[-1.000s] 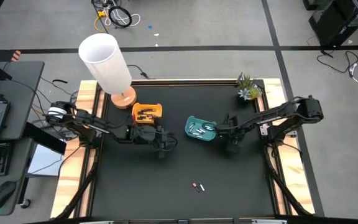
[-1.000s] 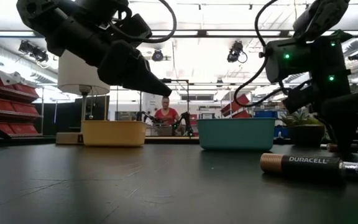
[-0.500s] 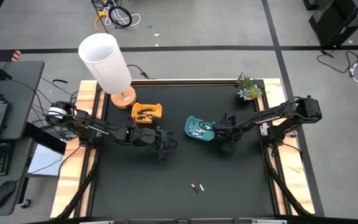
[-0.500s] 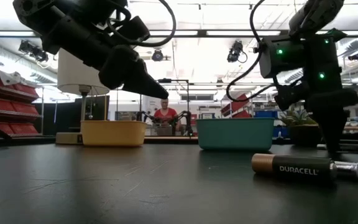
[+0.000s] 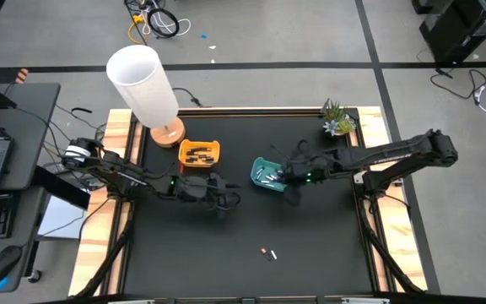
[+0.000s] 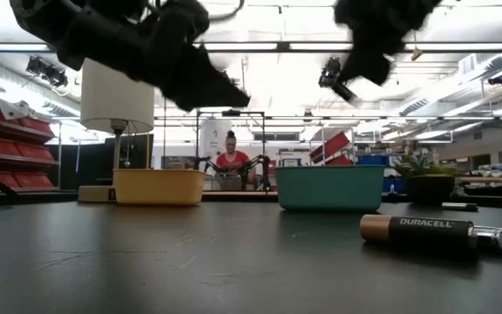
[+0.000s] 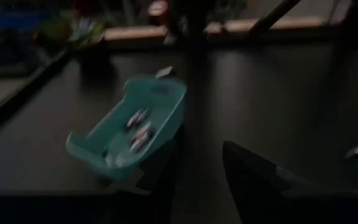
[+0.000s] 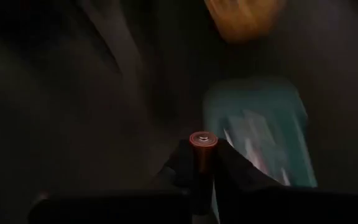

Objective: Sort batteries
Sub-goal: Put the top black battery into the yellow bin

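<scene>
- The right gripper point(image 8: 202, 163) reaches toward the table's middle, its fingers pinched together on a copper-ended battery point(image 8: 202, 149).
- The left gripper point(image 5: 223, 196) hovers left of centre, fingers parted.

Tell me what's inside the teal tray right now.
The teal tray holds several pale silver batteries. The right gripper, shut on a copper-ended battery, covers one tray edge from above, so anything beneath it is hidden.

The black table point(image 5: 184, 253) lies open across its whole 6 o'clock half, save two loose batteries point(image 5: 267, 253) towards the 6 o'clock edge. Toward 12 o'clock, the yellow tray point(image 5: 199, 153), teal tray point(image 5: 264, 175), lamp point(image 5: 146, 89) at 11 and plant point(image 5: 337, 119) at 1 crowd the way.
</scene>
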### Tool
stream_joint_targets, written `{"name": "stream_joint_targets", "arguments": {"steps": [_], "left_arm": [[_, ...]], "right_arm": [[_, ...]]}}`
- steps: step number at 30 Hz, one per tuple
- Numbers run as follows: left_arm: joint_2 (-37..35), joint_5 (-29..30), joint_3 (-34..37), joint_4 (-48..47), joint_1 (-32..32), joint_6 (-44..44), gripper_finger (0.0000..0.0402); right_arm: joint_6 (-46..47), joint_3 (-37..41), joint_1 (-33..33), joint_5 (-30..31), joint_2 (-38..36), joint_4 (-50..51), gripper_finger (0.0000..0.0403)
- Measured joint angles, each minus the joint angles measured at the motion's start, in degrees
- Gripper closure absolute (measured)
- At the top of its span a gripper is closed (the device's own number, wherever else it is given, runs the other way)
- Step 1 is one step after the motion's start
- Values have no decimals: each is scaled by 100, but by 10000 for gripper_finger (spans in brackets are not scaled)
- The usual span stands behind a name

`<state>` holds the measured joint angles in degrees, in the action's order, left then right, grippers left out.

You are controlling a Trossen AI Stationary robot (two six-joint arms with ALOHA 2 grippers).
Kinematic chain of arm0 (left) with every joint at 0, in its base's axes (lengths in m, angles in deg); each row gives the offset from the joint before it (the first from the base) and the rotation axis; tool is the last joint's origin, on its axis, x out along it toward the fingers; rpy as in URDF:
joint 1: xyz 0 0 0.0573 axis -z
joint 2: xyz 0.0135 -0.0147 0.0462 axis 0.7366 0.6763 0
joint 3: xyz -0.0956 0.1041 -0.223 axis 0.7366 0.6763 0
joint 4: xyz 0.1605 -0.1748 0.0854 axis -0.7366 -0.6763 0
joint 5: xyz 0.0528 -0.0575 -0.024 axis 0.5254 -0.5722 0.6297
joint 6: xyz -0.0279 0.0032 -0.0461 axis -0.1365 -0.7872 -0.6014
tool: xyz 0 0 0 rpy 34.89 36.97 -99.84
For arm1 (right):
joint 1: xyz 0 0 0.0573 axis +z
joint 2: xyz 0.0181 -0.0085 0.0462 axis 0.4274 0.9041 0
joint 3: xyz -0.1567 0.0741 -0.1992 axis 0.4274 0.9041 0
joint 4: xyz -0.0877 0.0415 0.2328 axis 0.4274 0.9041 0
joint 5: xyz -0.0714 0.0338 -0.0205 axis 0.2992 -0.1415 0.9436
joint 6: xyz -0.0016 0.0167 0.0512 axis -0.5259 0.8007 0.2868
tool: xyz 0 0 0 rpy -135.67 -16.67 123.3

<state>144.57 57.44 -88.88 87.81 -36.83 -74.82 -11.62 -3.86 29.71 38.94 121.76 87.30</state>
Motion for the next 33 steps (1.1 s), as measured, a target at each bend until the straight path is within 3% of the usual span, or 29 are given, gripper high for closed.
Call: {"name": "stream_joint_targets", "arguments": {"steps": [5,10,16,28,33], "left_arm": [[13,-195,0,628,-88,244,255],[35,-766,0,1100,-211,-50,255],[39,-801,5,1284,-233,-441,245],[42,-109,0,607,-203,-773,233],[42,-106,0,893,-206,-732,230]], "right_arm": [[-725,380,236,136,331,-2377,379],[-1454,554,347,387,895,-3894,379],[-1894,561,367,465,1486,-5095,379],[-2009,555,562,776,1164,-4659,380],[-2173,555,603,779,1251,-4918,380]]}}
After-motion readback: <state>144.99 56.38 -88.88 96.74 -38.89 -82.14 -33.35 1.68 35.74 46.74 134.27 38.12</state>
